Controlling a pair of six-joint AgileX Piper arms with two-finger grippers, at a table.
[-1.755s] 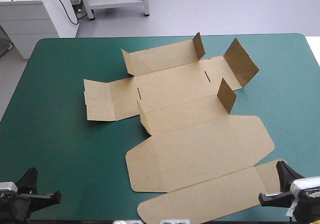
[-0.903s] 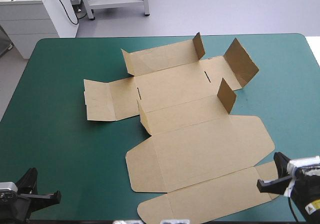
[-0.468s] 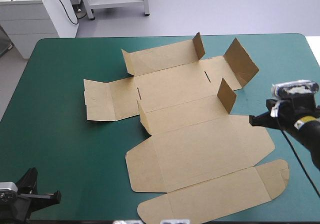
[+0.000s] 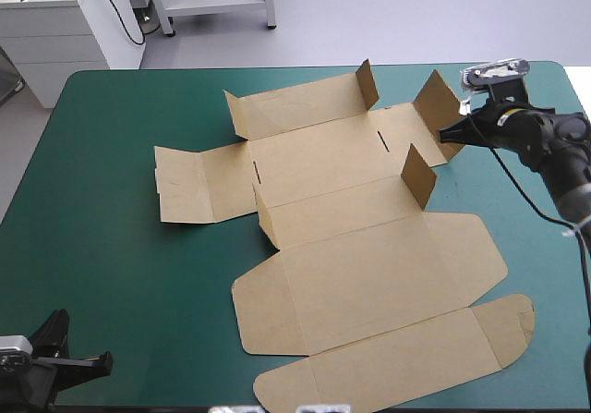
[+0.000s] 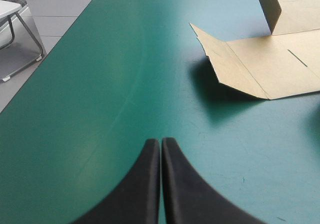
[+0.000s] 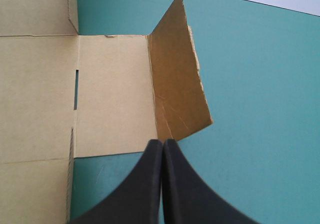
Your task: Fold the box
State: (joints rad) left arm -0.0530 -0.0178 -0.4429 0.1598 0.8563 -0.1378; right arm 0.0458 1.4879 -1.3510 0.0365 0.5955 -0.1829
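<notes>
The brown box (image 4: 355, 237) lies as a cut sheet in the middle of the teal-green table, mostly flat, with several small flaps standing up. Its wide lid panel points toward the front edge. My right gripper (image 4: 445, 136) is shut and empty, its tip at the outer side of the raised flap (image 4: 445, 113) on the box's right end. The right wrist view shows that flap (image 6: 175, 83) tilted up just ahead of my right gripper (image 6: 163, 143). My left gripper (image 4: 103, 362) rests shut near the front left corner, well away from the box. In its own view my left gripper (image 5: 160, 143) holds nothing, with the box's left flap (image 5: 250, 63) far ahead.
A white cabinet (image 4: 65, 20) stands beyond the table's far left corner. The table's right edge (image 4: 580, 90) runs close behind my right arm. Open teal-green cover (image 4: 102, 247) stretches between my left gripper and the box.
My right arm has travelled from the front right corner, over the lid's end flap, to the raised flap at the box's far right. The left arm and the box have not moved.
</notes>
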